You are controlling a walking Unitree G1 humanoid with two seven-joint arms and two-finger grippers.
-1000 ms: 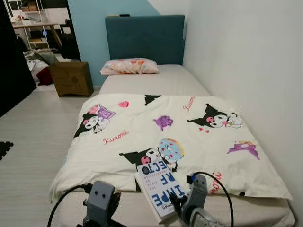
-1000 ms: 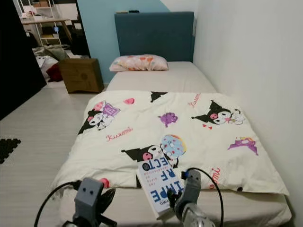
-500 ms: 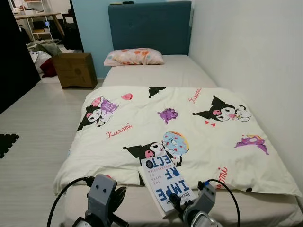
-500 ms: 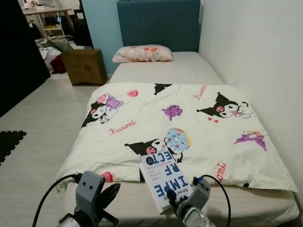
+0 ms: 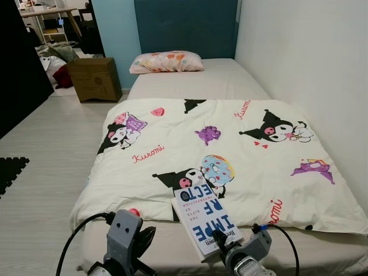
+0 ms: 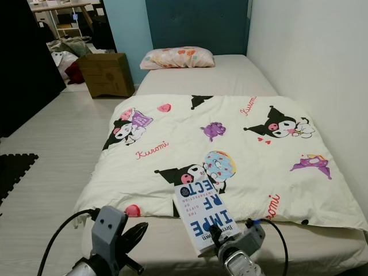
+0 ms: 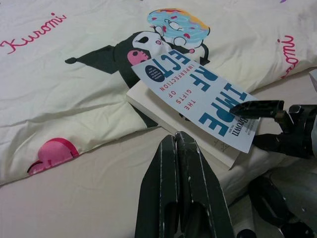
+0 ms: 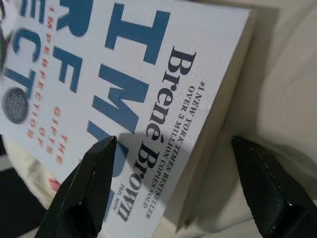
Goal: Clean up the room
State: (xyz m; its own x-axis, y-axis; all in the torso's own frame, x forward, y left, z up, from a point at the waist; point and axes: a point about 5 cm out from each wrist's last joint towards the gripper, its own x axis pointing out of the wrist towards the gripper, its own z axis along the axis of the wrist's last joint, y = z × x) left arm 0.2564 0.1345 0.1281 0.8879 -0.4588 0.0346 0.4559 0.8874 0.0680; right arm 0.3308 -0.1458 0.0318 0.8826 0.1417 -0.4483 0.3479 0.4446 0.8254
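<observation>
The bed (image 5: 230, 80) is mostly tidy, duvet (image 5: 241, 167) spread flat. What's left, I'd judge, is the book (image 5: 206, 221) lying at the foot, over the duvet's hem. Right gripper (image 8: 173, 188) sits at its near end, fingers spread wide, nothing gripped. Left gripper (image 7: 179, 188) hovers closed, empty, beside it. Wall hems the right; floor (image 5: 40, 155) opens left.

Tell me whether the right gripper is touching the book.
Cannot tell. In the right wrist view the right gripper has open jaws straddling the book's corner, but neither contact nor gap shows plainly.
</observation>
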